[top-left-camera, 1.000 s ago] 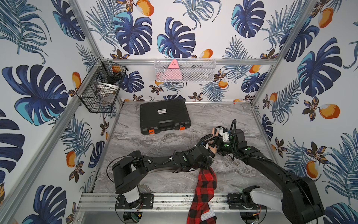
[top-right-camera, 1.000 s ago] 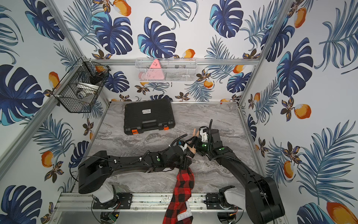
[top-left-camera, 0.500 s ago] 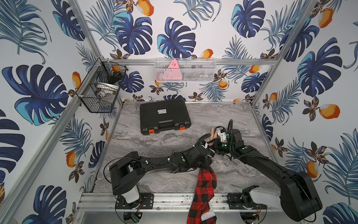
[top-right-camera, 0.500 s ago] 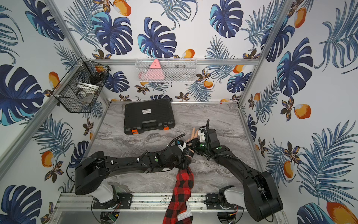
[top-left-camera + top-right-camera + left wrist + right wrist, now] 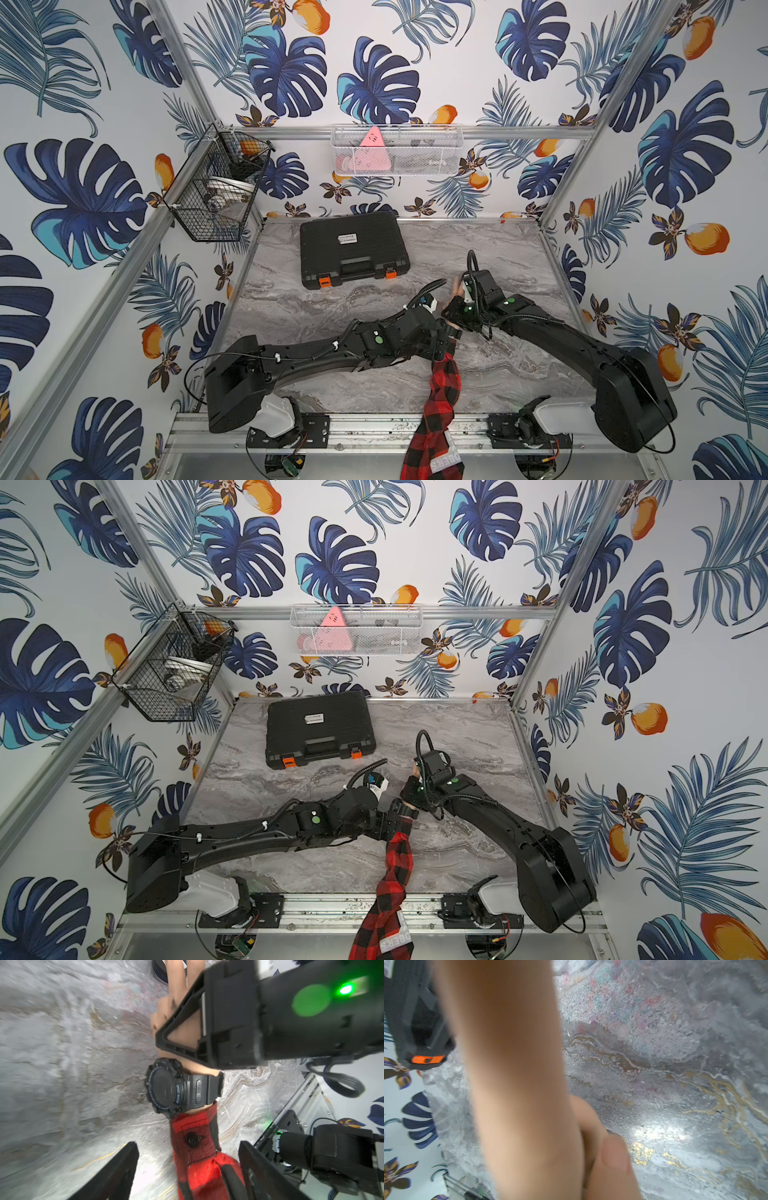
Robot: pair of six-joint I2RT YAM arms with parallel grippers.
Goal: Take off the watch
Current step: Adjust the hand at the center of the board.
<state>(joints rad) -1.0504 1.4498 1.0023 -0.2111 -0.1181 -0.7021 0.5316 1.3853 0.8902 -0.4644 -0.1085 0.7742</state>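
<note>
The watch [image 5: 166, 1088] was strapped round the wrist of the mannequin hand [image 5: 166, 1009], just beside the cuff of the red plaid sleeve [image 5: 199, 1167], over the marble worktop [image 5: 62, 1064]. The left gripper [image 5: 187, 1147] had its jaws released, wide apart on either side of the sleeve. The right gripper [image 5: 412, 791] had its jaws clamped on the mannequin hand, just past the watch.

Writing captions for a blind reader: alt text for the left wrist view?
A black watch is strapped to a mannequin wrist beside a red sleeve. The right gripper holds the mannequin hand; the left gripper has its jaws open astride the sleeve.
</note>
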